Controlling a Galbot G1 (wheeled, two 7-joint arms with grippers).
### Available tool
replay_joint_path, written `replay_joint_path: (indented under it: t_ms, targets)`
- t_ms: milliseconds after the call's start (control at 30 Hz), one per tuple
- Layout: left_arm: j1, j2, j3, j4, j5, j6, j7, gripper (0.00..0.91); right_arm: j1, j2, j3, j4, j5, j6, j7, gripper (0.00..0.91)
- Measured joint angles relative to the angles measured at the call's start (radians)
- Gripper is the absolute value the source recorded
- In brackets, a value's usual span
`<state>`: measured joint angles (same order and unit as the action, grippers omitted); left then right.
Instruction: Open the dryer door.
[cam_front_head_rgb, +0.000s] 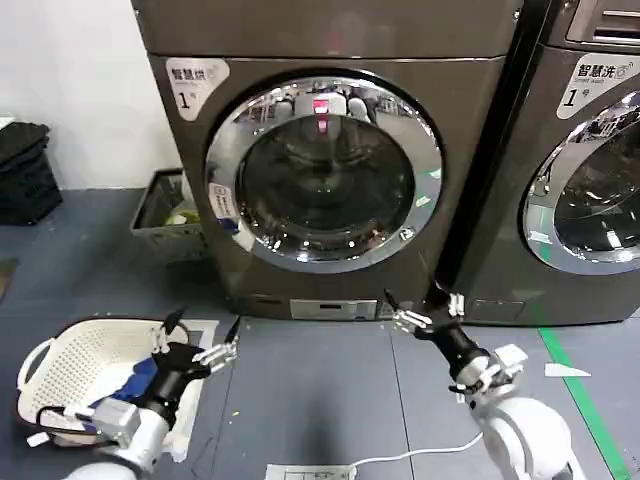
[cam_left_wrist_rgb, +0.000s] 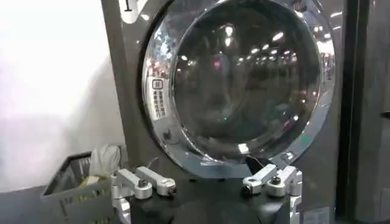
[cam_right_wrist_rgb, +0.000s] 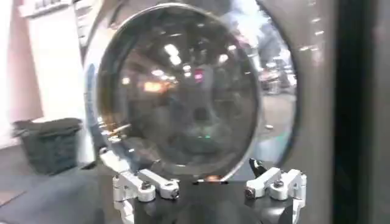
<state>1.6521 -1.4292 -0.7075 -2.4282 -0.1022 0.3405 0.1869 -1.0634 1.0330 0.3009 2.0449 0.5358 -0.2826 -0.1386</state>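
**Dryer door is closed, both grippers low and apart from it**

Dryer door (cam_front_head_rgb: 323, 170) sits flat and closed on the front of the grey machine (cam_front_head_rgb: 330, 40) at the far side of the floor. It is big and round, with a shiny rim and dark glass. A small pink-red sticker (cam_front_head_rgb: 321, 108) is near the top of the glass. The glass is so dark and full of shiny light spots that you cannot tell what is inside.

The right gripper (cam_front_head_rgb: 420, 305) is near the bottom right of the machine, low by the floor. Its fingers are spread wide and hold nothing. It is not touching the door. In the right wrist view the door (cam_right_wrist_rgb: 180, 91) is blurry, and its rim is cut off at the top.

The left gripper (cam_front_head_rgb: 203, 335) is nearer and off to the left, over the edge of a white basket (cam_front_head_rgb: 70, 365). Its fingers are spread too, with nothing between them. Blue cloth (cam_front_head_rgb: 135, 380) lies in the basket, partly hidden by the arm.

A second machine (cam_front_head_rgb: 590, 160) stands on the right, and its round door is cut off by the edge. A grey bin (cam_front_head_rgb: 160, 215) sits on the floor left of the dryer; what is in it is hard to make out.
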Motion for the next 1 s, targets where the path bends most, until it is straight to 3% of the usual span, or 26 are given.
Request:
replay_joint_path:
  t_ms: [333,1000]
  targets:
    - [0.011,-0.008,-0.002,-0.007,0.010,-0.011,0.003,0.907,0.233,-0.061,-0.164,-0.114,0.048,0.027,-0.058,0.907]
    - [0.023,-0.010,0.002,-0.017,0.017,-0.024,0.009,0.907,0.531,-0.040,-0.402,-0.315,0.127,0.081,-0.129,0.907]
